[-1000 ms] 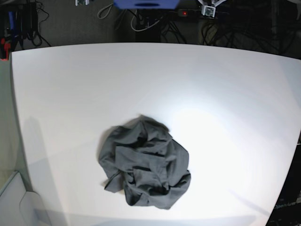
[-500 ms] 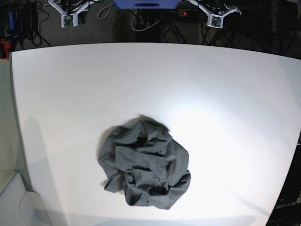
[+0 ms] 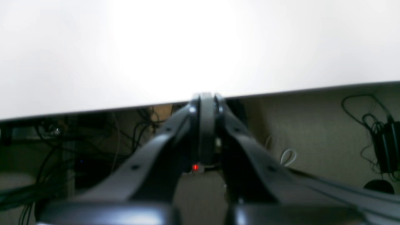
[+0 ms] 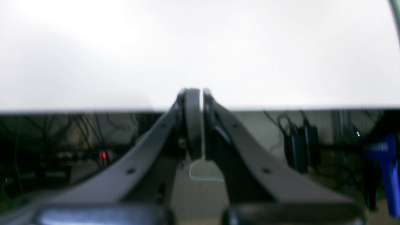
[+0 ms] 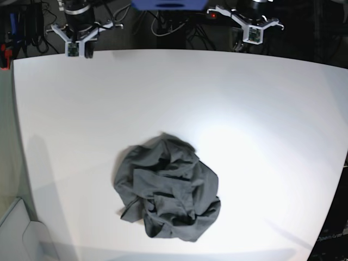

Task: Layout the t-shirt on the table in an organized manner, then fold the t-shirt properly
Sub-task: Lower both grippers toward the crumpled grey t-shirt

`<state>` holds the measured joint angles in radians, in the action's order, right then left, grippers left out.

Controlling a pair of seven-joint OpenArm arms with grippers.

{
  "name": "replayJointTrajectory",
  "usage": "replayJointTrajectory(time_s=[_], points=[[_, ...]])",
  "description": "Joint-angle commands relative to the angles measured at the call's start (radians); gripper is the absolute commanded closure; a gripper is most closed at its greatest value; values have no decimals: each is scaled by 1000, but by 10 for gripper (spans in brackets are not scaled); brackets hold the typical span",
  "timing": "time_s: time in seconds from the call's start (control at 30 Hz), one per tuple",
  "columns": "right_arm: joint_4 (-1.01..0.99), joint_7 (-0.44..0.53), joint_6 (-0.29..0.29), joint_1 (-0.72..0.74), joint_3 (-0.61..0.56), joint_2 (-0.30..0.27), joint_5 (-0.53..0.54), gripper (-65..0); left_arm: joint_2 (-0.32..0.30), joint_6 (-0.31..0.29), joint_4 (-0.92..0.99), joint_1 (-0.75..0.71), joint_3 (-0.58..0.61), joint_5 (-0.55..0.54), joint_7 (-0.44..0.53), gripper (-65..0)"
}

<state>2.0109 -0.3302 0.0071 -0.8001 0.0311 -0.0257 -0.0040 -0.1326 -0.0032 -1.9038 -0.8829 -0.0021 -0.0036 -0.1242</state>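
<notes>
The t-shirt [image 5: 166, 187] lies crumpled in a dark grey heap on the near middle of the white table [image 5: 244, 109]. Both arms hang just beyond the far edge, well away from the cloth. My right gripper [image 5: 87, 51] is at the far left corner and my left gripper [image 5: 239, 44] at the far right of centre. In the left wrist view the left gripper [image 3: 204, 101] has its fingers pressed together over the table's edge [image 3: 281, 90], empty. The right gripper [image 4: 193, 95] looks the same above the table [image 4: 187, 47]. Neither wrist view shows the shirt.
Behind the far edge are dark floor, tangled cables [image 5: 163, 27], a power strip with a red light [image 5: 213, 15] and a blue box [image 5: 168, 4]. A pale grey panel [image 5: 16, 228] sits off the near left corner. A blue object [image 4: 387, 162] stands under the table.
Both arms have come further into the base view, down toward the table's far edge. The shirt has not moved.
</notes>
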Motion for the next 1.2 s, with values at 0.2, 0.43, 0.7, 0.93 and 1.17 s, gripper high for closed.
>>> replayJointTrajectory(time_s=[0.2, 0.43, 0.7, 0.93, 1.17], points=[[27, 19, 4, 109, -7, -4, -1, -135, 0, -1, -67, 11, 1, 3, 31, -223], [27, 16, 6, 215, -43, -24, -3, -135, 4, 2, -81, 60, 1, 3, 31, -223], [27, -11, 6, 322, -82, -59, -3, -136, 23, -1, -93, 129, 3, 3, 31, -225], [26, -206, 135, 460, -82, -55, -3, -136, 18, -1, -92, 167, 24, 3, 30, -225], [26, -238, 138, 468, -81, -59, -3, -136, 21, 1, -93, 284, 84, 4, 11, -230]])
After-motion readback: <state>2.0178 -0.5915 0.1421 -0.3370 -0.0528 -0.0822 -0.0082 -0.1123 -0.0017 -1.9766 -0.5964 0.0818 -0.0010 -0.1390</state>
